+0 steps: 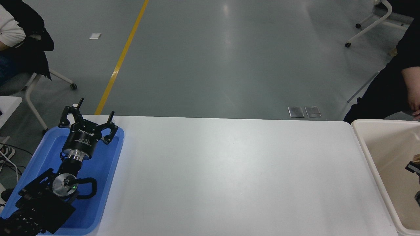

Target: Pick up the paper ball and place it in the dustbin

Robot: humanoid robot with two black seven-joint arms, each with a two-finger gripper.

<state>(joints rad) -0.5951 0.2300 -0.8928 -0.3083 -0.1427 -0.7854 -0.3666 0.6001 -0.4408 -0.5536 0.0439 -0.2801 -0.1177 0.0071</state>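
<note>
The cream-beige dustbin point(363, 141) stands at the table's right end, cut off by the picture's edge. A small part of my right gripper point(414, 167) shows inside it at the right edge, black, most of it out of frame. A tan-brown sliver, likely the paper ball point(416, 158), sits right against the gripper's top; whether it is gripped does not show. My left gripper point(96, 107) is parked open and empty over the blue tray at the far left.
The shallow blue tray point(111, 170) lies under the left arm at the table's left end. A person in black sits beyond the dustbin at the right point(393, 88). Another person sits on a wheeled chair at the upper left point(19, 42).
</note>
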